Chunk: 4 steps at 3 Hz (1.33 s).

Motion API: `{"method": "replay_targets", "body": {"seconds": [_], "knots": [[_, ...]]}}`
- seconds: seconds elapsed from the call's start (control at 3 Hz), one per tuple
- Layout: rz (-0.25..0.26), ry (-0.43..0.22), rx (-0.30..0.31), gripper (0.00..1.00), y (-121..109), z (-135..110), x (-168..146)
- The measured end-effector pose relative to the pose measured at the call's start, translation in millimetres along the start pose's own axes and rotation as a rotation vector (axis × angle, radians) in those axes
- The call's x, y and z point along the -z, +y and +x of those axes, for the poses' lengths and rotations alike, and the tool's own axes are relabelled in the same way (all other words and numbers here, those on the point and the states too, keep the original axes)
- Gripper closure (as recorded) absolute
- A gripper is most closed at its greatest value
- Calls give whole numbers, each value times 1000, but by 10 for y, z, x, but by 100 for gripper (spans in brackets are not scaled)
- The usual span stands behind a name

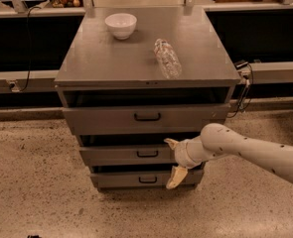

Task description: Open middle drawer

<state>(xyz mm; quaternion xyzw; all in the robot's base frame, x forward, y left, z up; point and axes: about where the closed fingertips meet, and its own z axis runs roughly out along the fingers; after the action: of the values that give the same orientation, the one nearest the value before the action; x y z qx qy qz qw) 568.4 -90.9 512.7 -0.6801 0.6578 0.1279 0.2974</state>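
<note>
The middle drawer (121,155), grey metal with a small black pull handle (147,153) at the centre of its front, sits between the tall-fronted top drawer (106,119) and the narrow bottom drawer (121,179) of a grey cabinet (96,58). A dark gap shows above its front panel. I cannot tell how far out it stands.

My gripper (174,160) is at the right part of that panel, just right of the handle. Its two pale fingers are spread wide, one above the other, and hold nothing. The upper fingertip (171,143) is at the panel's top edge, and the lower finger (176,177) hangs down across the bottom drawer's front. I cannot tell whether either one touches the metal. My white arm (250,150) reaches in from the right, low over the speckled floor (32,182).

On the cabinet's top a white bowl (120,25) stands near the back left. A clear plastic bottle (167,58) lies on its side right of centre, well apart from the bowl. A black cable (244,90) hangs beside the cabinet's right side.
</note>
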Motion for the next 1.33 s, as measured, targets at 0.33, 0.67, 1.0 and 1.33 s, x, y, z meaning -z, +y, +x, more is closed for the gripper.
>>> {"method": "replay_targets", "body": {"seconds": [0.33,0.67,1.0,1.33], "knots": [[-17,10,74,0,-144,166,-118],[-9,8,83,0,-199,163,-104],[-5,33,84,0,-171,215,-188],[26,86,98,0,-103,434,-376]]}}
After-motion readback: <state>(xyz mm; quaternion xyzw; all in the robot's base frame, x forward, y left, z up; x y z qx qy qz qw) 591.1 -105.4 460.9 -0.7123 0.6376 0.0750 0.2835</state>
